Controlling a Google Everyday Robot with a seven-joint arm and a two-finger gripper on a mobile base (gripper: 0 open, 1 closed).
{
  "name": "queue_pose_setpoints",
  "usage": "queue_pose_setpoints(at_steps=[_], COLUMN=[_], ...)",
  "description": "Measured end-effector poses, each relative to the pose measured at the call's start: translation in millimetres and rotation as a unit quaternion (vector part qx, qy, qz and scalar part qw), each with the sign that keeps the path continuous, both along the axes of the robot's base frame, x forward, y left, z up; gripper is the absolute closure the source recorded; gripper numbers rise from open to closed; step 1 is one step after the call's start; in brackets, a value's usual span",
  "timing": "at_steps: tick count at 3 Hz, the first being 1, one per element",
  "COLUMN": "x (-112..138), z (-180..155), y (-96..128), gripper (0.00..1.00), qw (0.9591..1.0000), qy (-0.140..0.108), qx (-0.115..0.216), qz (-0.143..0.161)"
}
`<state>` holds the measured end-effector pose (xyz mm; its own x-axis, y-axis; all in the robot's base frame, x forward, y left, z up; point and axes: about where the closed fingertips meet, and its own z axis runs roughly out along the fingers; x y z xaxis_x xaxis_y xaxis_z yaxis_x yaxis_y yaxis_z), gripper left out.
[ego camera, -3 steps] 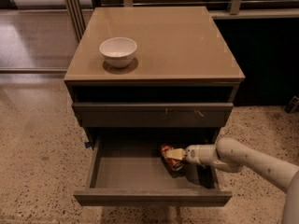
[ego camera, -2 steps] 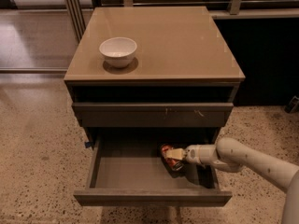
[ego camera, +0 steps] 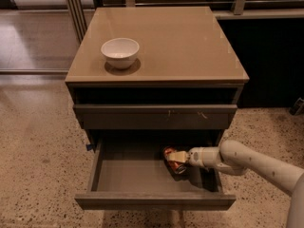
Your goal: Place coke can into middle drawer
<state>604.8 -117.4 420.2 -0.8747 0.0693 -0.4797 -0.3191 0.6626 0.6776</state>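
Observation:
The middle drawer [ego camera: 128, 175] is pulled out wide below the cabinet, its flat grey floor showing. The coke can [ego camera: 172, 160], red-orange with a silver end and dented, lies tilted inside the drawer toward its right rear. My gripper [ego camera: 178, 157] reaches in from the right on a white arm and its pale fingers are open at the can. The can is at or just above the drawer floor; I cannot tell whether it touches.
A white bowl [ego camera: 120, 52] stands on the tan cabinet top [ego camera: 190, 46] at the left. A closed drawer front [ego camera: 154, 116] with small marks sits above the open drawer. Speckled floor surrounds the cabinet; dark rails stand behind.

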Motion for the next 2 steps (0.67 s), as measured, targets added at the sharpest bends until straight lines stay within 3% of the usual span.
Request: queue_pose_setpoints(at_steps=[1, 2], x=[0.0, 0.0], z=[0.0, 0.0], y=[0.1, 0.1], gripper=[0.0, 0.0], qw=[1.0, 1.0], qy=[0.0, 0.0], qx=[0.0, 0.0], qz=[0.0, 0.0])
